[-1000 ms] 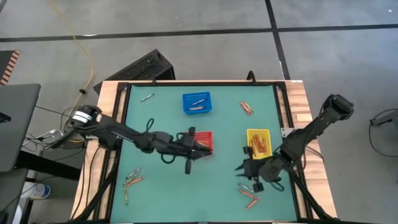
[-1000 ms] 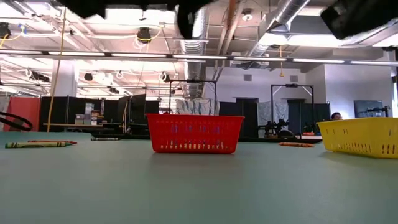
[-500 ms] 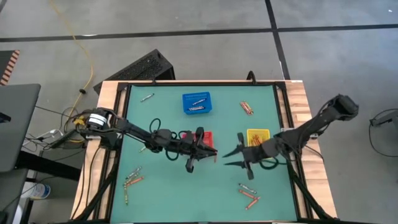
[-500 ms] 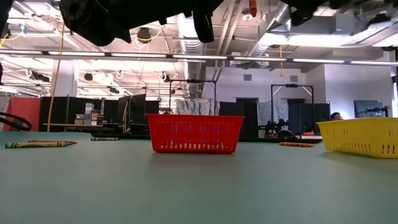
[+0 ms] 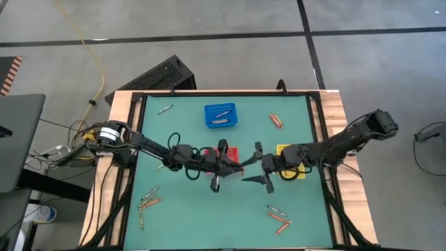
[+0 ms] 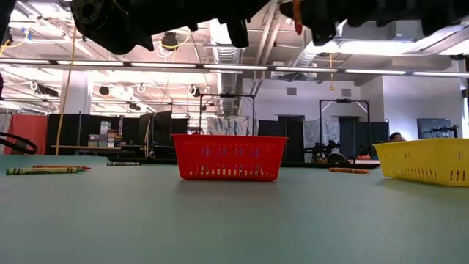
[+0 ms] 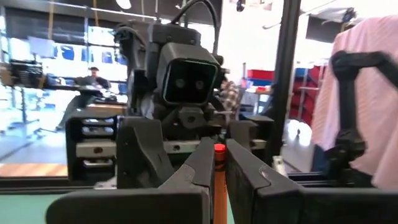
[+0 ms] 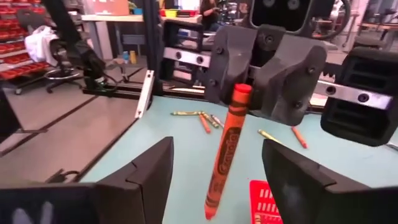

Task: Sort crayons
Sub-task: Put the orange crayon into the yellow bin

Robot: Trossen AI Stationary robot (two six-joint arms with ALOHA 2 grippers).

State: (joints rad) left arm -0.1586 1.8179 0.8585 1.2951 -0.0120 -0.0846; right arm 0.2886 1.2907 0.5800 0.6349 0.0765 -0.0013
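Orange crayon (image 8: 225, 151) pinched upright in left fingers (image 7: 214, 163), standing between right fingers (image 8: 290, 167), spread wide, empty.

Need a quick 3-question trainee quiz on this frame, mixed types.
1. True or false: the left hand is shut on an orange crayon.
2. The right hand is: A) open B) shut on a crayon C) inside the yellow basket.
3. Fill in: both hands meet above the ___ basket.

Key: 1 true; 2 A; 3 red.
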